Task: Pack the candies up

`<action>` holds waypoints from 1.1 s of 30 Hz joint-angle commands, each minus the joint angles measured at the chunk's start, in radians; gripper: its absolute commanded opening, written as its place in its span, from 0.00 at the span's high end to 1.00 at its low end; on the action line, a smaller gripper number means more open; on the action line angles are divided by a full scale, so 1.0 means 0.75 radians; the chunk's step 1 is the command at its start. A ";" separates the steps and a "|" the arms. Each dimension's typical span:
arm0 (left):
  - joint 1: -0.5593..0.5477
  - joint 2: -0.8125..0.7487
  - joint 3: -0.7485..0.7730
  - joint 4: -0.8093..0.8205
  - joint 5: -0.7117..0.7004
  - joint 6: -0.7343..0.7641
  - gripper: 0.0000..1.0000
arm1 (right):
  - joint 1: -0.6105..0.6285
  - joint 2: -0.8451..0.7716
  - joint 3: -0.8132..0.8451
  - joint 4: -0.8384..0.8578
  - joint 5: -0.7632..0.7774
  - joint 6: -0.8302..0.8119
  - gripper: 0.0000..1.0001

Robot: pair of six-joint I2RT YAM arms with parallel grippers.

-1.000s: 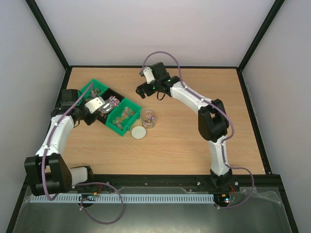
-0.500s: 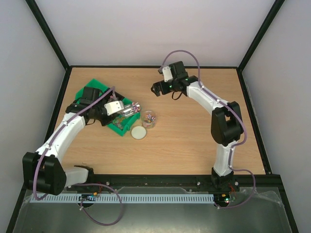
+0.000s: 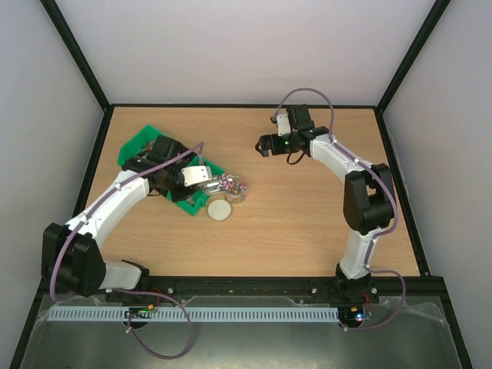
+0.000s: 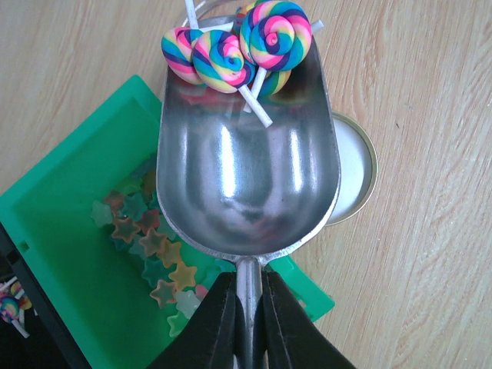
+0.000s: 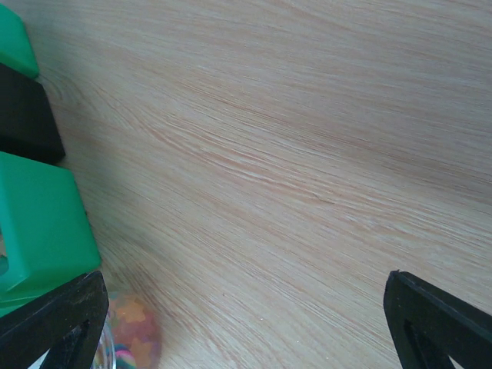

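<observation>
The candies [image 4: 231, 58] being moved are at least four swirl lollipops, bunched at the open lip of the metal scoop [image 4: 246, 177]. Their round heads lie toward the lip. One white stick slants back into the bowl and another pokes out past the lip, so they share no single line. The scoop itself runs left to right, mouth to the right, with its tip at the rim of the small clear jar [image 3: 237, 189].

Half a second ago that tip was short of the jar, left of it; a second ago the left arm was back over the bins. Meanwhile the right arm has swung off to the right.

The lollipops are pink, blue, yellow and green spirals. The left gripper [image 4: 247, 290] is clamped tight on the scoop's thin handle. Beneath it sits the green bin [image 4: 69, 254] holding star sweets [image 4: 154, 246], and the round lid [image 4: 354, 165] lies flat just near of the jar. The right gripper [image 3: 264, 144] hangs over bare table [image 3: 307, 223], fingers spread wide, holding nothing.
</observation>
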 commanded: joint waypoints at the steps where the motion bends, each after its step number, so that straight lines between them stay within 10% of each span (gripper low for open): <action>1: -0.027 0.042 0.064 -0.052 -0.044 -0.011 0.98 | 0.000 -0.066 -0.022 0.012 -0.023 0.034 0.01; 33: -0.192 0.321 0.396 -0.377 -0.324 -0.023 0.98 | -0.002 -0.060 0.002 0.071 -0.024 0.076 0.01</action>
